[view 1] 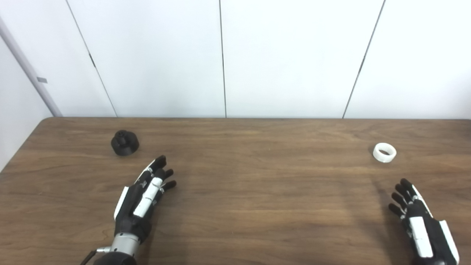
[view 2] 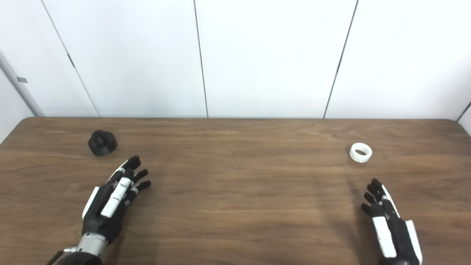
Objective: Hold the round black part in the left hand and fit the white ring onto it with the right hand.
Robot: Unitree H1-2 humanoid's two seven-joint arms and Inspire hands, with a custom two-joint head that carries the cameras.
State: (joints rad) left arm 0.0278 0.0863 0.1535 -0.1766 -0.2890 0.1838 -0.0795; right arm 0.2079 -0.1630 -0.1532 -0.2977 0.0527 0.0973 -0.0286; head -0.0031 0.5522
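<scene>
Left fingers [view 1: 162, 173]: spread apart and stretched forward, nothing held; they are aimed forward and slightly right, toward the middle of the desk's far side.
Left hand [view 1: 141, 200]: hovering low over the desk's near left part, palm turned inward; no contact with any part is seen.
Right fingers [view 1: 403, 195]: likewise apart and extended, empty.
Right hand [view 1: 419, 224]: placed by the near right corner, partly cut by the picture's bottom edge.
Black part [view 1: 125, 142]: standing upright near the far left corner, a narrower boss on top; near the left fingers, a little beyond and to their left, not touched.
Ring [view 1: 385, 152]: lying flat toward the far right edge, hole upward; beyond the right fingers, apart from them.
Desk [view 1: 257, 206]: brown wood grain, bare between the two things, which lie well apart.
Step in hand: judged to be the reach, with nothing grasped yet.
How it is best done: the black part should be gripped around its wide base so the boss is left free; the ring should be pinched by its outer wall so the hole stays open, then lowered squarely over the boss.
Count: one black part, one ring, two hands.
</scene>
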